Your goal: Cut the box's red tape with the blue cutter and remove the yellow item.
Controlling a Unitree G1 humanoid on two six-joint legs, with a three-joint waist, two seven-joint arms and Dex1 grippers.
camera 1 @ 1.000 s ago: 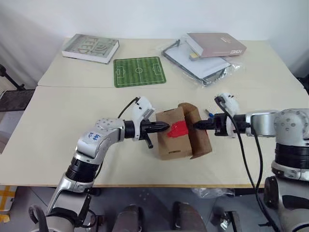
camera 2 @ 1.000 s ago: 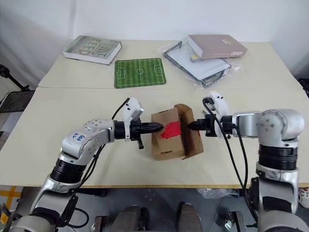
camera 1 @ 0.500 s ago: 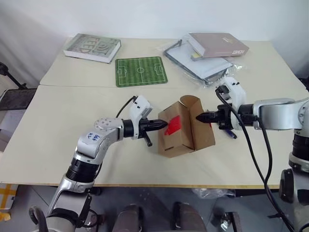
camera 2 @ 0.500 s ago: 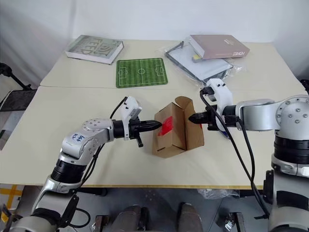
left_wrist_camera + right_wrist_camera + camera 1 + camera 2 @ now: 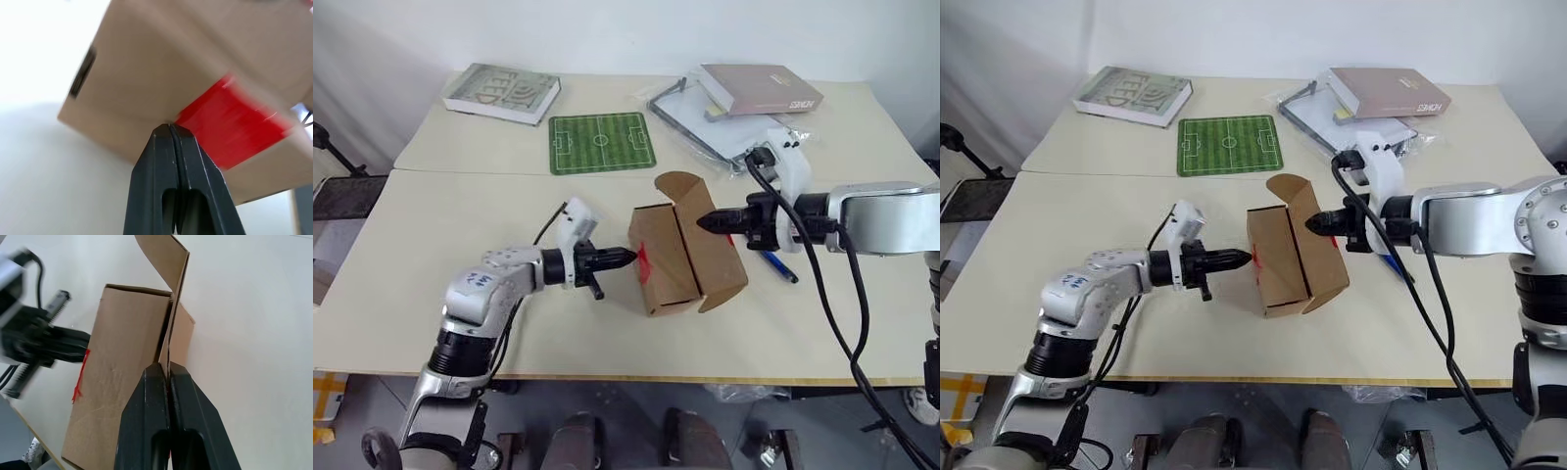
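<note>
The brown box [image 5: 668, 257] stands tipped on the near table, its flaps open towards the right. My right gripper [image 5: 702, 223] is shut on the edge of one raised flap [image 5: 171, 289] and holds the box up at a tilt. The red tape [image 5: 230, 120] shows on the box's left face. My left gripper [image 5: 625, 258] is shut, its tip pressed against that face right beside the tape. The blue cutter [image 5: 780, 267] lies on the table under my right arm, just right of the box. The yellow item is hidden.
On the far table lie a grey-green book [image 5: 504, 93], a green football-pitch mat [image 5: 602, 143] and a mauve book [image 5: 759, 88] on a clear pouch of papers [image 5: 700, 122]. The table's front edge [image 5: 636, 375] runs close below the box.
My right gripper has risen and pulled the flap up, so the box has tipped and its taped face has turned towards my left gripper. The left gripper has drawn back to the left.
</note>
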